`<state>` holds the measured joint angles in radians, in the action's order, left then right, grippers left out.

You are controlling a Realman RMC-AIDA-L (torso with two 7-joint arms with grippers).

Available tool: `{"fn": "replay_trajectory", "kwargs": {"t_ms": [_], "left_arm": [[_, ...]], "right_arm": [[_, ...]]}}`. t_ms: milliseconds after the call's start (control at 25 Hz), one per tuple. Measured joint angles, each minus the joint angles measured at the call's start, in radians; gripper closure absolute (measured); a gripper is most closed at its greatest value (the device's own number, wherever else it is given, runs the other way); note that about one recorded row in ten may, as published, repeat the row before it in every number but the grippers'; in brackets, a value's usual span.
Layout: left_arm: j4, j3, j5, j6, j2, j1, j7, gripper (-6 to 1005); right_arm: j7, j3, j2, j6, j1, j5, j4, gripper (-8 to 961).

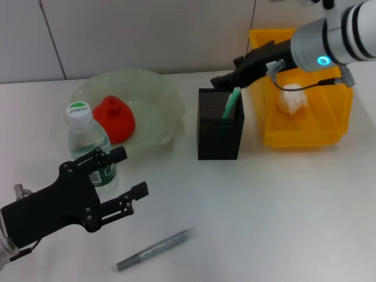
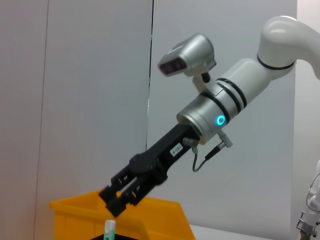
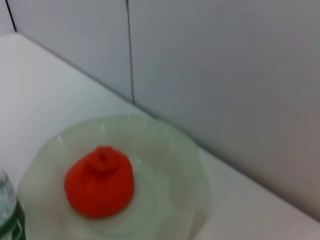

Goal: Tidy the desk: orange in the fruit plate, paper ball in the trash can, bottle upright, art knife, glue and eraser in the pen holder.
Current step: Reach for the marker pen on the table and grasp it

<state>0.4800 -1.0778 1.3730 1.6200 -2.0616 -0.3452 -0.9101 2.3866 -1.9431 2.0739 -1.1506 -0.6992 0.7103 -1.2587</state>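
The orange (image 1: 114, 118) lies in the pale green fruit plate (image 1: 158, 88); the right wrist view shows the same orange (image 3: 100, 182) and plate (image 3: 175, 145). The bottle (image 1: 88, 147) stands upright beside the plate. Just in front of it my left gripper (image 1: 126, 173) is open and empty. A green glue stick (image 1: 231, 103) leans in the black mesh pen holder (image 1: 220, 132). My right gripper (image 1: 226, 79) hovers just above it, open (image 2: 116, 197). The paper ball (image 1: 292, 98) rests in the yellow trash can (image 1: 299, 135). A grey art knife (image 1: 153, 249) lies on the table near the front. The eraser is out of view.
The white table (image 1: 264, 205) runs back to a grey panelled wall. The trash can stands directly right of the pen holder, with its yellow rim (image 2: 150, 220) behind the right gripper. The bottle's edge (image 3: 7, 210) shows beside the plate.
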Motion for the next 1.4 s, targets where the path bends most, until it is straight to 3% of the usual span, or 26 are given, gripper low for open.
{"fn": "replay_trajectory", "kwargs": {"t_ms": [160, 240, 320, 560, 720, 1040, 1120, 1400], "left_arm": [[0.0, -0.001, 0.0, 0.0, 0.0, 0.001, -0.001, 221], [0.0, -0.001, 0.0, 0.0, 0.0, 0.001, -0.002, 221], [0.0, 0.0, 0.0, 0.0, 0.0, 0.0, -0.003, 221], [0.0, 0.004, 0.0, 0.0, 0.0, 0.001, -0.008, 222], [-0.004, 0.004, 0.0, 0.0, 0.0, 0.001, -0.012, 222], [0.003, 0.005, 0.0, 0.0, 0.008, 0.007, -0.044, 223], [0.007, 0.006, 0.0, 0.001, 0.008, 0.009, -0.049, 223], [0.023, -0.006, 0.0, 0.003, 0.014, 0.014, -0.062, 224]], "right_arm": [[-0.046, -0.005, 0.0, 0.021, 0.04, 0.093, -0.033, 273], [-0.112, -0.014, 0.001, 0.048, 0.094, 0.238, -0.052, 187], [-0.237, -0.055, 0.002, 0.053, 0.147, 0.427, -0.055, 186], [-0.466, -0.101, 0.003, 0.002, 0.25, 0.707, -0.052, 185], [-0.612, -0.206, 0.003, -0.192, 0.294, 0.836, 0.013, 185], [-0.792, -0.355, -0.002, -0.428, 0.312, 0.84, 0.156, 185], [-0.877, -0.361, -0.01, -0.505, 0.338, 0.829, 0.195, 185], [-0.959, -0.364, -0.014, -0.57, 0.404, 0.741, 0.199, 185]]}}
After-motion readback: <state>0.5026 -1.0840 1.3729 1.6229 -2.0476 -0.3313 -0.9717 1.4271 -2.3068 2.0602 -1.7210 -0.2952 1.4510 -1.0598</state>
